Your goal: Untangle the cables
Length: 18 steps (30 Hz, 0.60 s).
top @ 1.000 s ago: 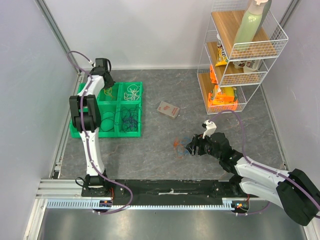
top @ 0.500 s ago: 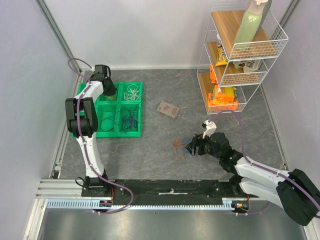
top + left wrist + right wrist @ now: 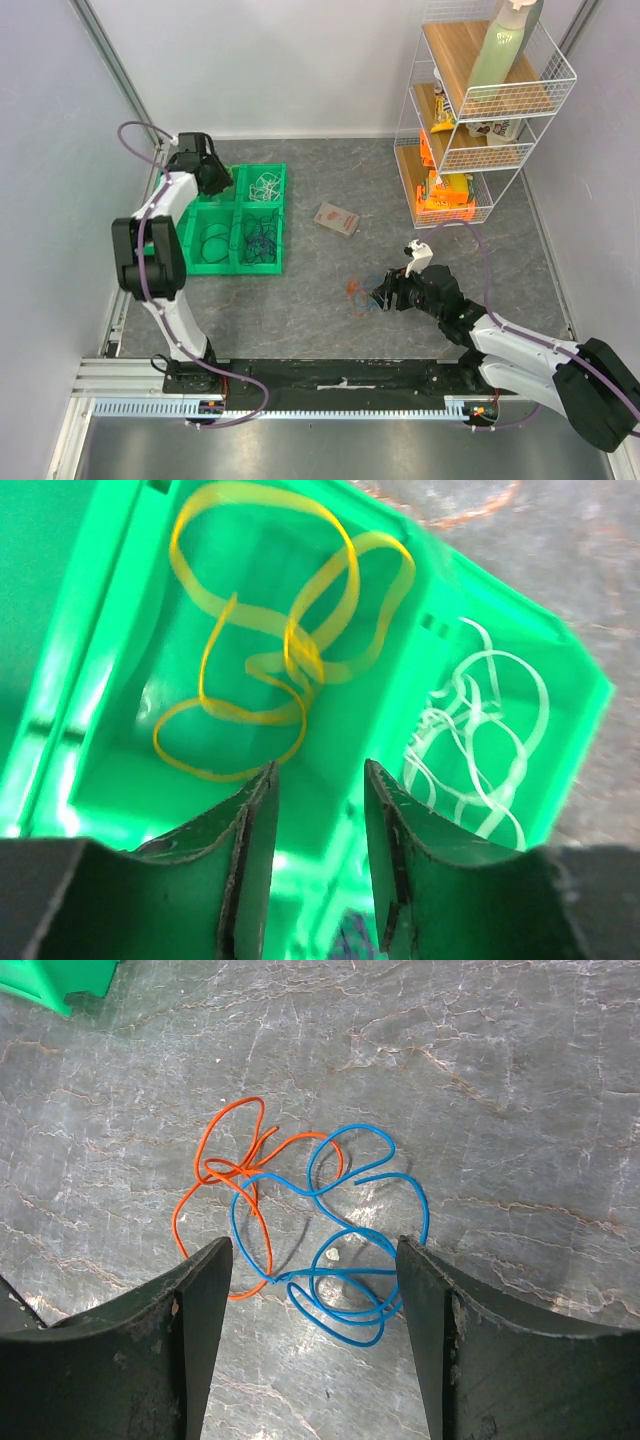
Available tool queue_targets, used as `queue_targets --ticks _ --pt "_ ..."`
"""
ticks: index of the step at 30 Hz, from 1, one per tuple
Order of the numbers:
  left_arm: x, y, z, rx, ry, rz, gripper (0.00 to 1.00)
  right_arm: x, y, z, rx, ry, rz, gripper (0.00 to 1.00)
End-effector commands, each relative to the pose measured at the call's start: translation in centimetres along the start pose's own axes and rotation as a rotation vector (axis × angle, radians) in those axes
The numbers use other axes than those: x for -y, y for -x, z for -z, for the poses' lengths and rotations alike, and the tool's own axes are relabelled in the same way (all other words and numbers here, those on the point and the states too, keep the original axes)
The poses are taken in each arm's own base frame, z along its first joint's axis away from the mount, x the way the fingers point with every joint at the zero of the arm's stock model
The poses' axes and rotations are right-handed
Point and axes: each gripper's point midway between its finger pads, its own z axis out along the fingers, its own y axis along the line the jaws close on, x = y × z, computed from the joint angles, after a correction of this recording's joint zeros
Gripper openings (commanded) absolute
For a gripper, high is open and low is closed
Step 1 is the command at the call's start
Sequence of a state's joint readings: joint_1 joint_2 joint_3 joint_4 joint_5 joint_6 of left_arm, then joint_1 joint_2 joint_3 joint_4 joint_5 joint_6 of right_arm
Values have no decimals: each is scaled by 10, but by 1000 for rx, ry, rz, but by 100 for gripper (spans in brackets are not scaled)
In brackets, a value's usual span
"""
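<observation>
Swinging its elbow out toward the left wall, the left arm has lifted its gripper (image 3: pixel 212 178) higher over the far corner of the tray, while the right arm sits just as it did. On the grey table (image 3: pixel 320 170), with a wire rack (image 3: pixel 480 100) at its far right, the green tray (image 3: pixel 213 270) holds sorted cables: a yellow cable (image 3: pixel 290 645) looped loosely in the far-left compartment, a white cable (image 3: pixel 480 740) in the one beside it, and purple cables (image 3: pixel 258 240) in a nearer one. The left gripper (image 3: pixel 320 772) hovers above the yellow loops with its jaws moderately apart and empty. The right gripper (image 3: pixel 312 1250) stands wide and empty, low over the last pair on the bare table: an orange cable (image 3: pixel 215 1168) and a blue cable (image 3: pixel 335 1276) that cross each other. A small packet (image 3: pixel 337 218) lies well apart from them. The risk, as I judge it, is a pinch where the two colours overlap, which would lift both together or pull the crossing tighter. Thin wire lying flat on the table may also slip from the fingertips. Whether orange and blue are truly knotted or merely laid across each other cannot be told. The left wrist view is blurred, and from above that gripper hides the yellow compartment.
</observation>
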<state>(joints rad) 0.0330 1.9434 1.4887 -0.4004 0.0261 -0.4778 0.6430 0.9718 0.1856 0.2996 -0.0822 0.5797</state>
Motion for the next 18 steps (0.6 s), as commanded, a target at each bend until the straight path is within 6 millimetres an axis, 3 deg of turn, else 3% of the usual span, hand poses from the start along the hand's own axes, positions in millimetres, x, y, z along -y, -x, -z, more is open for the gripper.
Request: queue_targets --ticks 1,6,10,15,18 --pt "31 44 90 217 -136 47 47 -7 16 -3 48 25 8 74" --pt "38 25 138 235 -236 39 52 -7 14 -4 38 25 9 74" --pt "50 -7 164 228 -364 41 50 -7 15 -4 41 25 8 74" --pt "131 -119 191 104 -626 -226 50 -3 14 -6 33 4 2 73" --pt "161 -191 197 -48 -746 -328 50 -3 13 -6 30 3 0 71"
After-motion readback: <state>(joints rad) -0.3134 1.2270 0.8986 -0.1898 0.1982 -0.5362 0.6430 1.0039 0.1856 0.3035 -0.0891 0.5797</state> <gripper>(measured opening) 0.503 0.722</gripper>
